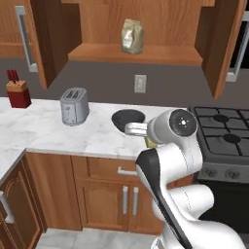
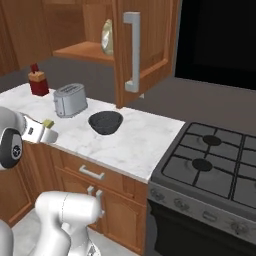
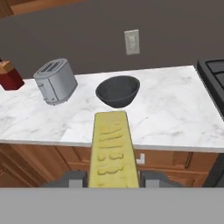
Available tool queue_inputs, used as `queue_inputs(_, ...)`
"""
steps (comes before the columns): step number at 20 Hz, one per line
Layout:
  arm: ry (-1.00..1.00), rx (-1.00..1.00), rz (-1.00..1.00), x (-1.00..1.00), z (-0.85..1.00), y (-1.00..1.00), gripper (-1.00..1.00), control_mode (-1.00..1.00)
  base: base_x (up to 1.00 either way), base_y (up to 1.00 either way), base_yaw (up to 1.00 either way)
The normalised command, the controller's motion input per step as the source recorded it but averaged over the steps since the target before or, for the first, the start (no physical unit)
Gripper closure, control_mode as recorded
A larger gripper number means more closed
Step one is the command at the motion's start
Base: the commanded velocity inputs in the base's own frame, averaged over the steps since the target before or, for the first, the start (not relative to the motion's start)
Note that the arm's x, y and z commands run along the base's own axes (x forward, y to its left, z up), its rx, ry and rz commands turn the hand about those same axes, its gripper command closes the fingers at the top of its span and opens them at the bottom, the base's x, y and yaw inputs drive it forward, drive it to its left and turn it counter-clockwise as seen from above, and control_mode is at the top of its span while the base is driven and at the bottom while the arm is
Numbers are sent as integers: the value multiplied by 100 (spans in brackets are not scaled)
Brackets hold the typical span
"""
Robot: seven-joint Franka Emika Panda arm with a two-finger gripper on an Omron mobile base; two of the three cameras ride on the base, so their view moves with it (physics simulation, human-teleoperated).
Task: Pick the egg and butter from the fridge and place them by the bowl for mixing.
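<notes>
Wooden cabinets [image 1: 102,189], marble counter [image 1: 44,129], grey wall [image 3: 87,48]

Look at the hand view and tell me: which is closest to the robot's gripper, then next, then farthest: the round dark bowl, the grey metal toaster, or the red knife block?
From the gripper, which holds the yellow butter stick:
1. Round dark grey bowl, straight ahead on the white marble counter.
2. Grey metal toaster, ahead and left.
3. Red knife block, far left, at the picture's edge.
</notes>
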Motion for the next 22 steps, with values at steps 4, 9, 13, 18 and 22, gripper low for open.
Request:
queue_inputs(4, 0, 0, 0, 0, 0, 0, 100, 100, 43, 0, 21)
queue_inputs(9, 0, 0, 0, 0, 0, 0, 100, 100, 36, 12, 0)
queue_inputs(13, 0, 0, 0, 0, 0, 0, 100, 100, 37, 34, -11)
queue_inputs(18, 0, 0, 0, 0, 0, 0, 100, 100, 35, 49, -22)
queue_inputs(22, 0, 0, 0, 0, 0, 0, 100, 100, 37, 26, -14)
